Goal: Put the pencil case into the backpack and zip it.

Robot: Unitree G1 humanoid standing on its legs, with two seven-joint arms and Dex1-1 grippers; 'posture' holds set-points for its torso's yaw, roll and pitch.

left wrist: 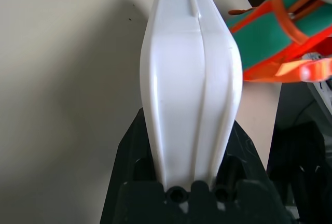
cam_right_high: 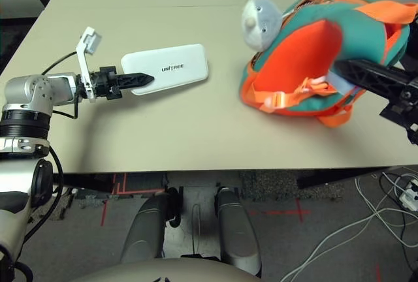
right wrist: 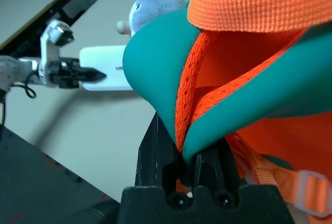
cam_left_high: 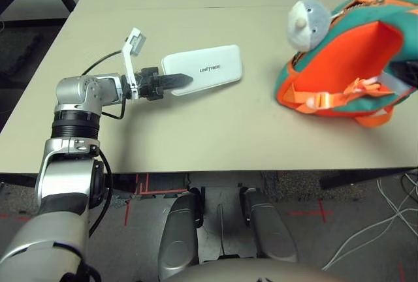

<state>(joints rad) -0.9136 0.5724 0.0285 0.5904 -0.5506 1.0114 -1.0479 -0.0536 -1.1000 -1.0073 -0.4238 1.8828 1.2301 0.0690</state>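
Case (cam_left_high: 208, 68): held up off the tabletop (cam_left_high: 196, 132), lettering up, at about 11 o'clock in the head view, well apart from the backpack
Left gripper (cam_left_high: 177, 82): clamping the case's near-left end, one black finger showing over the top face; in the left wrist view the white shell is sitting between both fingers (left wrist: 132, 156)
Backpack (cam_right_high: 307, 66): sitting at about 1 o'clock on the tabletop, tipped so its orange mesh back and straps are facing the robot, teal sides around it
Right gripper (right wrist: 194, 169): pinching a fold of the backpack's teal fabric and orange mesh edge, fingers closed tight on it; in the right eye view its black arm is reaching in from 3 o'clock to the bag's right side
Plush (cam_left_high: 307, 24): grey toy resting against the backpack's upper left edge, at 12 o'clock from the straps
Buckle (cam_left_high: 321, 101): orange strap clip lying across the bag's lower front
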